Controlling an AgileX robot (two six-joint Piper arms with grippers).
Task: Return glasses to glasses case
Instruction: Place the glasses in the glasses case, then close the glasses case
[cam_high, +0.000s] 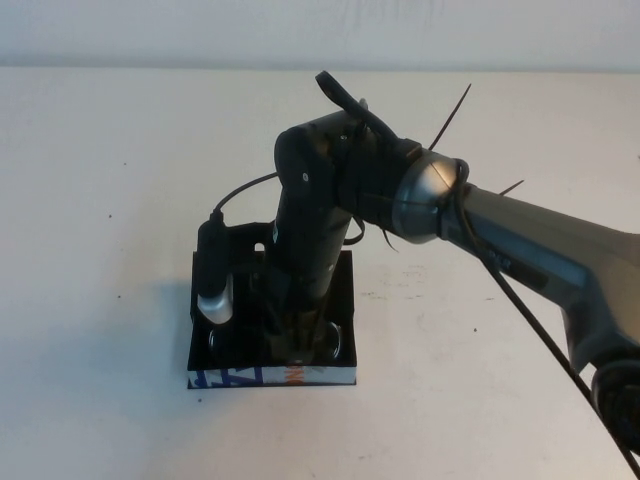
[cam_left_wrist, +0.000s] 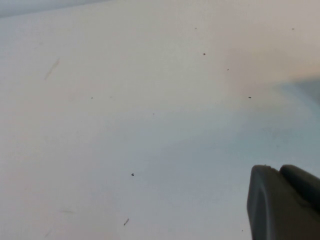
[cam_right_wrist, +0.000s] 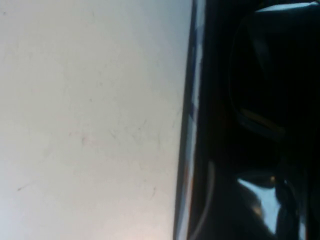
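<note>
White table (cam_high: 120, 380); glasses (cam_high: 335, 345) beneath right gripper (cam_high: 300, 345)

White table under even light

A pale, matte table (cam_high: 120, 180) is filling nearly all of the high view, meeting a lighter back wall (cam_high: 150, 30) along a straight edge near the top. Small dark specks are dotting the tabletop here and there, and a soft grey shadow is lying across part of it. In the left wrist view the same bare surface is showing faint scuffs and a few tiny black flecks.
</note>
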